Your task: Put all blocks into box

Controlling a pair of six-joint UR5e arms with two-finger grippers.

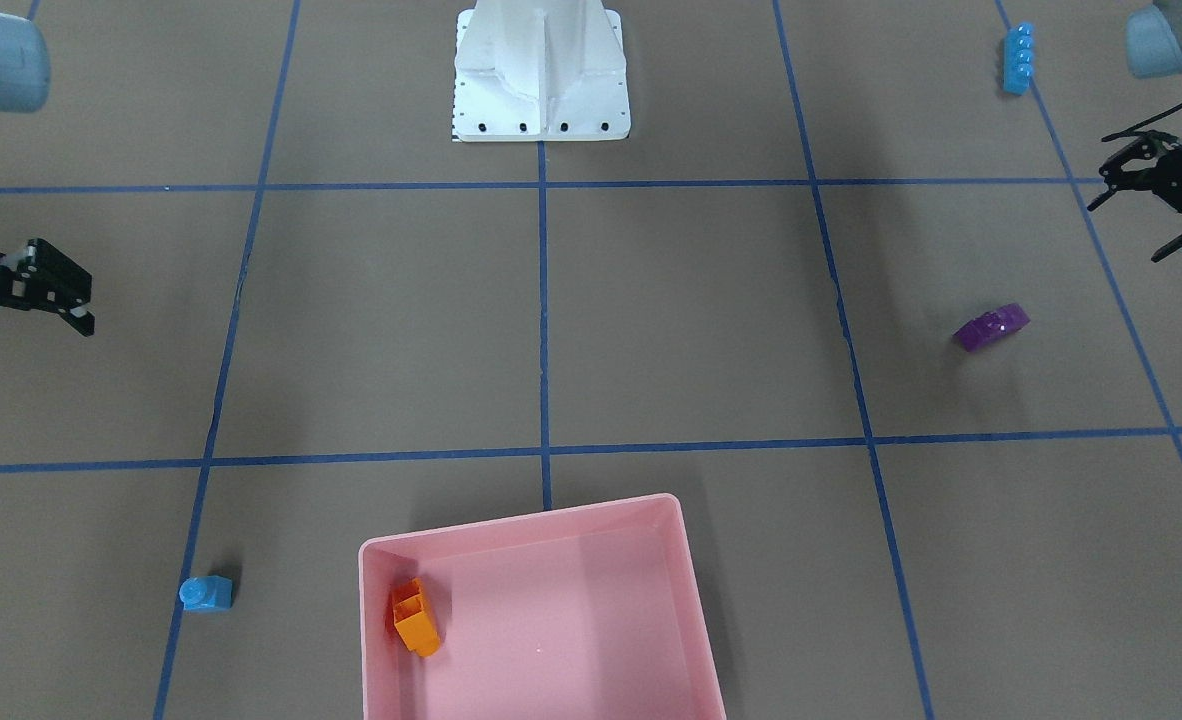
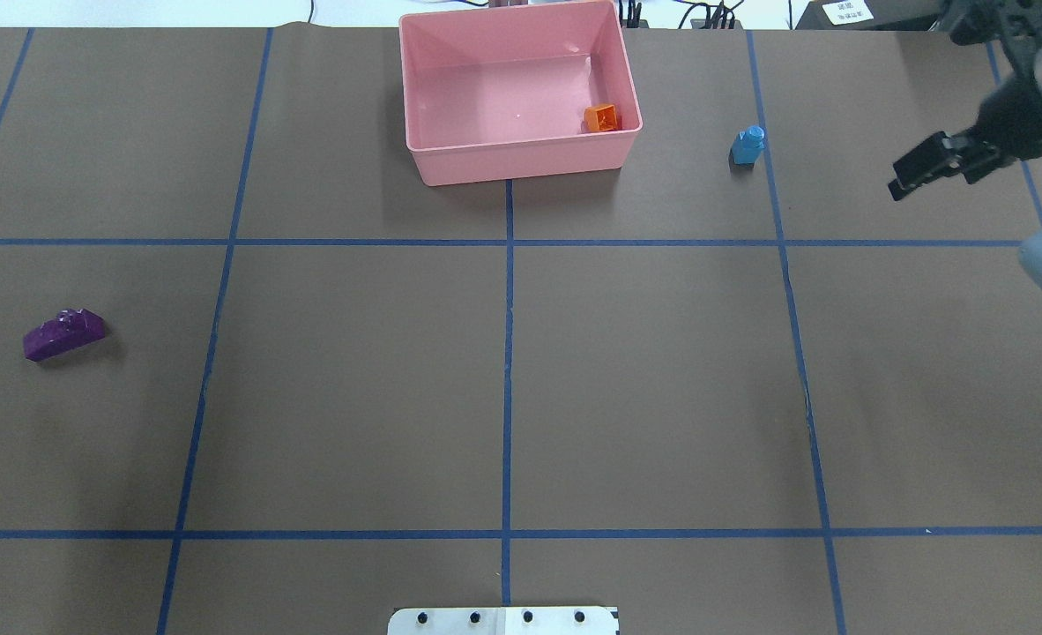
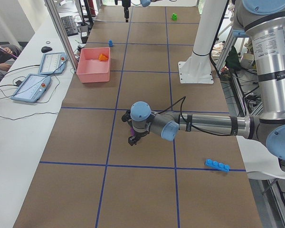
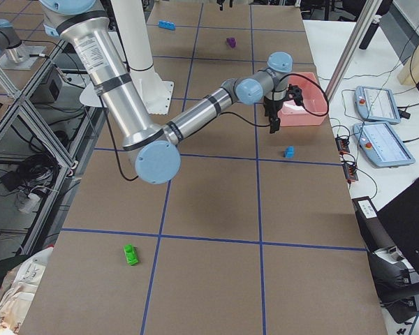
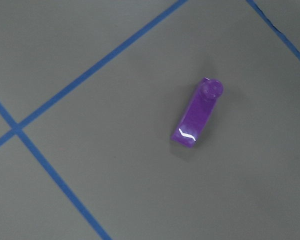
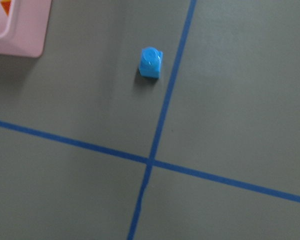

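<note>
The pink tray (image 1: 523, 519) stands at the table's far edge (image 2: 521, 164) and holds the orange brick (image 1: 416, 618). The small blue single-stud brick (image 2: 748, 145) sits on the table right of the tray and shows in the right wrist view (image 6: 151, 62). The purple brick (image 2: 63, 333) lies at the far left, under the left wrist camera (image 5: 197, 112). The long blue brick (image 1: 1018, 58) lies near the robot's left side. The green brick (image 4: 130, 254) lies far off on the right. My left gripper (image 1: 1136, 225) hovers open and empty near the purple brick. My right gripper (image 2: 935, 164) hovers open and empty right of the small blue brick.
The white robot base (image 1: 541, 75) stands at the table's near middle. Blue tape lines (image 2: 508, 353) divide the brown table into squares. Tablets (image 3: 31, 85) and cables lie on the white bench beyond the tray.
</note>
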